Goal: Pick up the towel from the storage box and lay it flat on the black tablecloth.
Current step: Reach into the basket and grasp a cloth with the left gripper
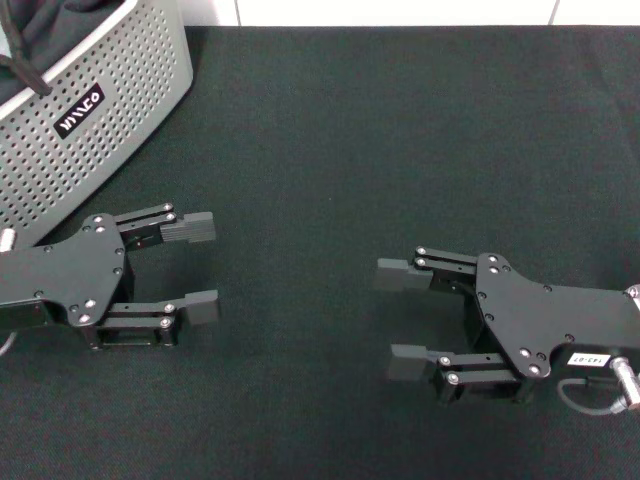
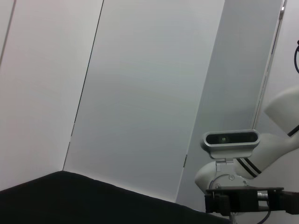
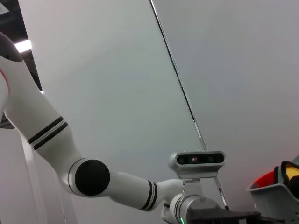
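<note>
The storage box, light grey and perforated with a black label, stands at the far left corner of the black tablecloth. In the head view only dark fabric shows inside it; the towel is hidden there. In the right wrist view the box shows a bit of yellow cloth with a dark edge above its rim, which looks like the towel. My left gripper is open and empty, well above the cloth just in front of the box. My right gripper is open and empty at the front right.
A white wall runs behind the table's far edge. Something red-orange sits beside the yellow cloth in the box. The left wrist view shows the tablecloth and the right arm's wrist camera.
</note>
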You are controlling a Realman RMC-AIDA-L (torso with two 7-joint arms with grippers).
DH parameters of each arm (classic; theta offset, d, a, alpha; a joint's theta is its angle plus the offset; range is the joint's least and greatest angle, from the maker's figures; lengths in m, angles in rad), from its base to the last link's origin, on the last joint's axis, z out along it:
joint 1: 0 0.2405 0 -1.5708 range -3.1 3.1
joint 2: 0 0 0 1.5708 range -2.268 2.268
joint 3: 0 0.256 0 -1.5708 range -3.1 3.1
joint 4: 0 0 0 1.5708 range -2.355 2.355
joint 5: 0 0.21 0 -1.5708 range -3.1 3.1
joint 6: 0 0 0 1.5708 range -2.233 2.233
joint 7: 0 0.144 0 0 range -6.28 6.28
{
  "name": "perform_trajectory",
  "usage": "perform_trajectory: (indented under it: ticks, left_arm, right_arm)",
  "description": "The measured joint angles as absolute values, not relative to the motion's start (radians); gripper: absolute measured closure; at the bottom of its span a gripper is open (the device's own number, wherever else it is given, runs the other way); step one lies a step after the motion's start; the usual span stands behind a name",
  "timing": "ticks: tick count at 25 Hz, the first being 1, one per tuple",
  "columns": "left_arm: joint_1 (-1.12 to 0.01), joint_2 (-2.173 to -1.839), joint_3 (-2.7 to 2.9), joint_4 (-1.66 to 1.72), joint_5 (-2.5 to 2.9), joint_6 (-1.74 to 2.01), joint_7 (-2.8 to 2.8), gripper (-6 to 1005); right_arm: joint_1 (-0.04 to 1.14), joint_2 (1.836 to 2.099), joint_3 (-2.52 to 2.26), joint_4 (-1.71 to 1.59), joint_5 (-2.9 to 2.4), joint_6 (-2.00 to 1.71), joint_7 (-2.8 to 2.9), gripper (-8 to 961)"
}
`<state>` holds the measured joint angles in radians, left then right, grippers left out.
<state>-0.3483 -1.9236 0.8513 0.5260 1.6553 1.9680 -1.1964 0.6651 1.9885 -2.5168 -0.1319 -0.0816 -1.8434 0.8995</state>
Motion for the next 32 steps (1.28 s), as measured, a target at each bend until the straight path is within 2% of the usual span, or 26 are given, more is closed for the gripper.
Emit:
perform_trajectory:
  ticks: [13,15,23,26,32]
  left_arm:
    - [-0.344,-1.931,0.815,0.548,1.644,1.968,-1.222,137]
    - [-0.344,-1.943,0.767,0.609,1.643,1.969,-1.287,137]
    - [-0.309,-2.081,0.574,1.403,1.741,1.873,-1.709,137]
    - [-0.299,-2.09,0.573,1.643,1.889,1.781,-1.763,137]
    - [-0.311,-2.081,0.474,1.799,2.045,1.723,-1.809,138]
  right_arm:
    - [0.658,1.992,-2.51,-0.129,-0.081,-1.824,0.896,187]
    - [0.654,1.992,-2.508,-0.124,-0.076,-1.804,0.896,187]
    - [0.649,1.999,-2.493,-0.106,-0.07,-1.72,0.895,186]
    - [0.647,2.005,-2.49,-0.106,-0.07,-1.697,0.894,186]
    - [0.62,2.012,-2.447,-0.105,-0.069,-1.675,0.87,186]
